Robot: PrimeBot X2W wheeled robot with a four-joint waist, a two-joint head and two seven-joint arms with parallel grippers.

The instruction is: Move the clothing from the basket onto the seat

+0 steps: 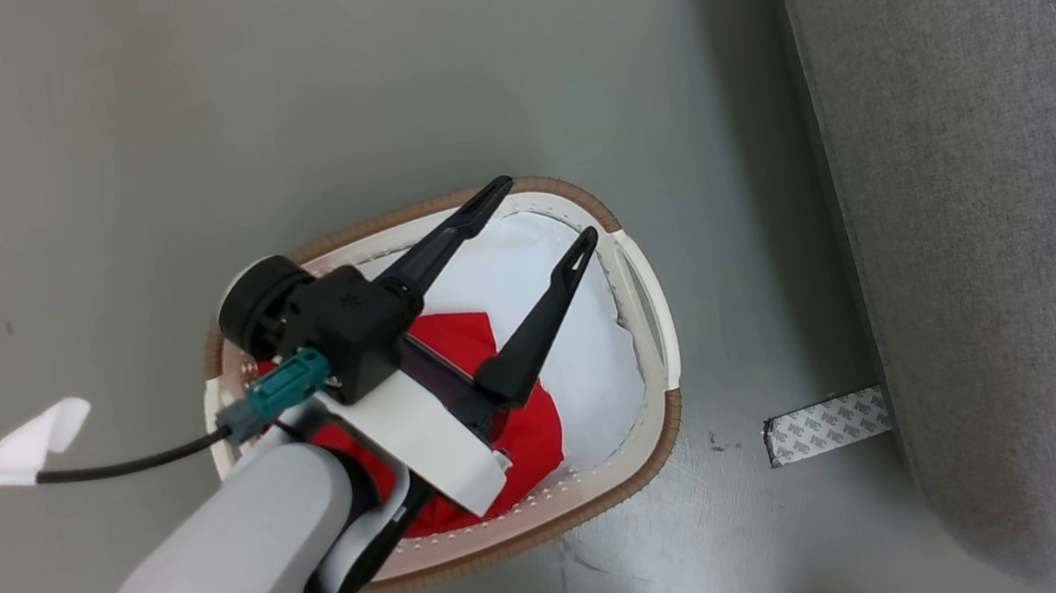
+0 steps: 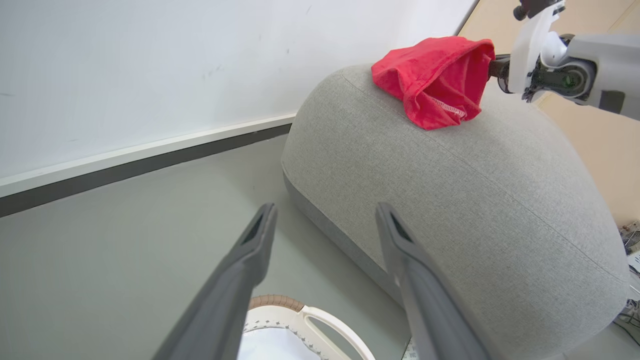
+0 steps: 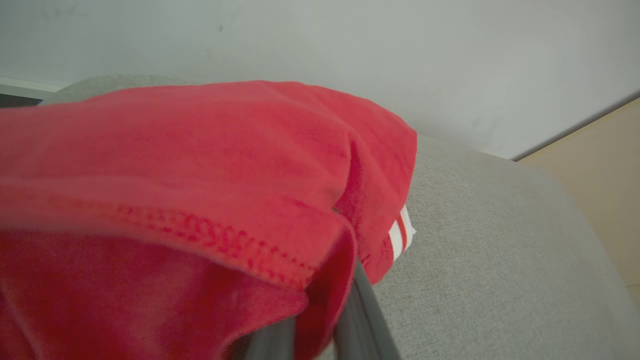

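Right now, what matters is how my left pincer (image 1: 545,208) stands relative to the red garment (image 1: 535,432) lying in the basket (image 1: 649,322). That pincer hangs above the basket, released, with its two fingers spread wide. They point toward the far rim, over the bare white bottom.

The garment does not lie under the fingertips. It sits back toward my wrist, on the near side of the basket, and my own forearm and wrist cover a good part of it. I judge that the coming reach has to draw back along the line of the fingers and then go down, rather than push forward. With so much of the heap covered, I cannot tell which way its long axis runs.

My right pincer (image 3: 322,337) is well apart from all this, up at the seat (image 1: 990,280). It is clenched on a second red garment (image 2: 430,80), which drapes over its fingers and rests on the seat's rounded top. A white strip (image 3: 402,235) shows at the fabric's edge. That arm is both occupied and far off, so the left arm is plainly the nearer one for the basket. The seat stands near the basket on my right side, with a strip of floor between them.
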